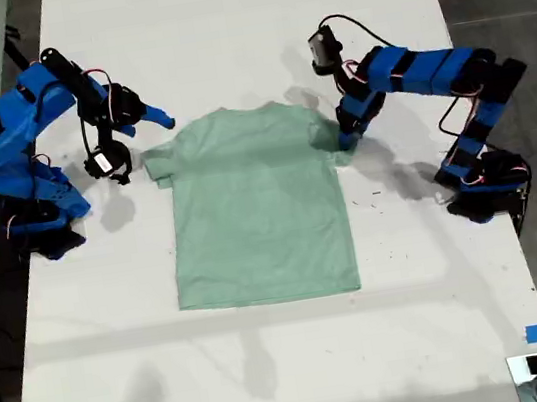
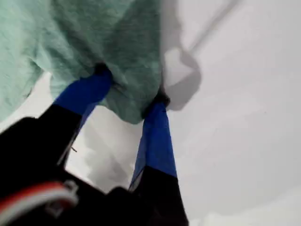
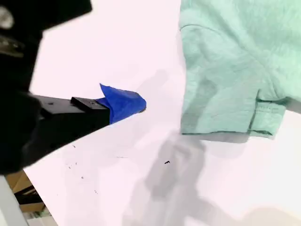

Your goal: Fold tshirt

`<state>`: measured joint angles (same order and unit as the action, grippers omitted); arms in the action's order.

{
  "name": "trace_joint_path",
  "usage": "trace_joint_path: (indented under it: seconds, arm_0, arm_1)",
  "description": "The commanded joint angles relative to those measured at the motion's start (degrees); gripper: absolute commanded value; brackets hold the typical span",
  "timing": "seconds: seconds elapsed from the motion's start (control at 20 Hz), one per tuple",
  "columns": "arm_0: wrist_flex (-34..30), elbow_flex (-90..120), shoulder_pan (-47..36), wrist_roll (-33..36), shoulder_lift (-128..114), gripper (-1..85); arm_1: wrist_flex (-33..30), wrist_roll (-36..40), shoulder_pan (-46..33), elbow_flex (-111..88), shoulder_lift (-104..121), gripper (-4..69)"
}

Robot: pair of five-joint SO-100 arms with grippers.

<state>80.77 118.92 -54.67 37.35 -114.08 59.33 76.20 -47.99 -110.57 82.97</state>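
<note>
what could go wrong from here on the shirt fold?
1. My first tool has its fingertips on just the edge of one sleeve of the tshirt; that small bite could slip when pulled.
2. My second tool hangs off the cloth, beside the other sleeve. A one-sided pull would likely drag or skew the shirt on the white table.

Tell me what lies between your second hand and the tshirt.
Nothing: only bare white table separates my second hand from the tshirt sleeve, as the second wrist view shows.
</note>
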Motion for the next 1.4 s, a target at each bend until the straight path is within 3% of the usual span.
trace_joint_path:
  seconds: [0.0, 0.25, 0.6, 0.9, 1.05, 1.1, 1.2, 1.35]
  arm_0:
    - [-0.26, -0.53, 0.88, -0.44, -2.64, 33.6]
    - [-0.7, -0.09, 1.58, -0.79, -2.72, 33.3]
    - [-1.14, 0.35, 1.85, -1.32, -2.72, 33.3]
    - [-2.02, 0.35, 3.16, -2.64, -1.85, 33.3]
    - [-2.2, 0.35, 3.78, -3.25, -1.85, 33.4]
    - [-2.37, 0.35, 3.96, -3.34, -1.85, 33.4]
    - [-2.46, 0.26, 4.13, -3.52, -1.49, 33.3]
    - [-2.9, -0.09, 4.31, -3.78, -1.05, 33.2]
  arm_1:
    - [2.29, 0.97, -0.62, 3.69, -0.7, -0.7]
    - [6.24, 0.7, 0.09, 7.47, -0.97, -1.2]
    - [27.6, -4.22, 7.82, 32.78, 6.15, -1.2]
    - [28.12, -17.05, 21.27, 57.57, -11.78, -1.2]
    - [23.2, -21.18, 24.35, 61.44, -20.3, -1.3]
    - [21.09, -22.76, 24.87, 61.7, -22.24, 1.8]
    - [19.78, -25.05, 25.05, 62.75, -24.52, 39.4]
    - [21.27, -24.7, 24.79, 66.36, -24.08, 34.4]
